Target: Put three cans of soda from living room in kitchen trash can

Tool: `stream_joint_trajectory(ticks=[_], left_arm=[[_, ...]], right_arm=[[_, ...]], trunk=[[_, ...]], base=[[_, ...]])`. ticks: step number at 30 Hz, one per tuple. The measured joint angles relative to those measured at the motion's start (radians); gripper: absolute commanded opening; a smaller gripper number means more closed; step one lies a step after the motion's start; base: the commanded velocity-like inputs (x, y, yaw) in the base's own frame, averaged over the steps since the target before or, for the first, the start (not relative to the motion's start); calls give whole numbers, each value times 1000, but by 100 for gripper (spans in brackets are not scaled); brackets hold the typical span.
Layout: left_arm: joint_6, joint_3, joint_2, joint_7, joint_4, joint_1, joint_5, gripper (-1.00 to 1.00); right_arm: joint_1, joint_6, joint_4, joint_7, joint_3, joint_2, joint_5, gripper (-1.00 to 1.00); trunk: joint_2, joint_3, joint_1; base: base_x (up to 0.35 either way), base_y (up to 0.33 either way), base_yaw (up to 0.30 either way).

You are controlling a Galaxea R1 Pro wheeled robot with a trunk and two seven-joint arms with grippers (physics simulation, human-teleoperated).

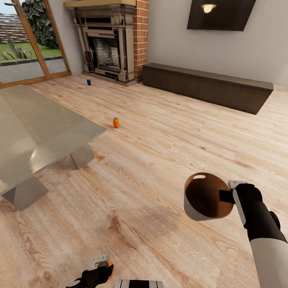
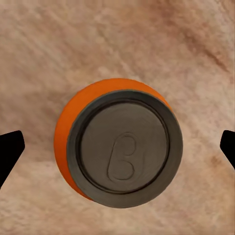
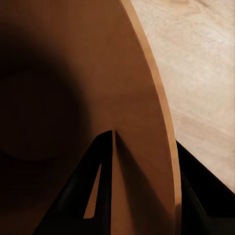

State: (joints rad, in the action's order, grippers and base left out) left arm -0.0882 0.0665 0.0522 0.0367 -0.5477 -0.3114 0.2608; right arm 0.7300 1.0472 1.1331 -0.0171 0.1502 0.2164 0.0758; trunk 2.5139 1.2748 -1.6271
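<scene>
Right end effector (image 1: 230,192) clamped the trash can (image 1: 204,198) rim | left end effector (image 2: 117,147) spread open around an orange can (image 2: 120,147), ungripped | bin looked empty; orange can (image 1: 116,122), blue can (image 1: 89,82) remained on floor.

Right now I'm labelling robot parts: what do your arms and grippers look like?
The right arm has a white forearm and a black wrist section ending in a pale grey right gripper. The left gripper is black with a light grey tip. Fingers are black, tapering wedges.

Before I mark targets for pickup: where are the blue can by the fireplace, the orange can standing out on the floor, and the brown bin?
blue can (image 1: 89,82): head view, its side.
orange can (image 1: 116,123): head view, its side.
brown bin (image 1: 208,196): head view, its dark inside.
</scene>
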Motion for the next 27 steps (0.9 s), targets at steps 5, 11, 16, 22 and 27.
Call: stream_joint_trajectory(ticks=[5, 11, 16, 22, 27], left_arm=[[1, 0, 0, 1, 0, 0, 0, 100], [2, 0, 0, 1, -2, 0, 0, 100], [2, -1, 0, 2, -13, 0, 0, 100], [2, -1, 0, 1, -23, 1, 0, 100], [2, 0, -1, 0, -25, 1, 0, 100]], right_arm=[[0, 0, 0, 0, 0, 0, -1, -100], [0, 0, 0, 0, 0, 0, -1, -100], [0, 0, 0, 0, -1, 0, 0, -100], [0, 0, -1, 0, -1, 0, 0, -100], [0, 0, -1, 0, -1, 0, 0, -100]], trunk=[[1, 15, -2], [1, 15, -2], [1, 15, -2], [1, 15, -2], [1, 15, -2]], base=[[0, 0, 0], [0, 0, 0], [0, 0, 0], [0, 0, 0], [0, 0, 0]])
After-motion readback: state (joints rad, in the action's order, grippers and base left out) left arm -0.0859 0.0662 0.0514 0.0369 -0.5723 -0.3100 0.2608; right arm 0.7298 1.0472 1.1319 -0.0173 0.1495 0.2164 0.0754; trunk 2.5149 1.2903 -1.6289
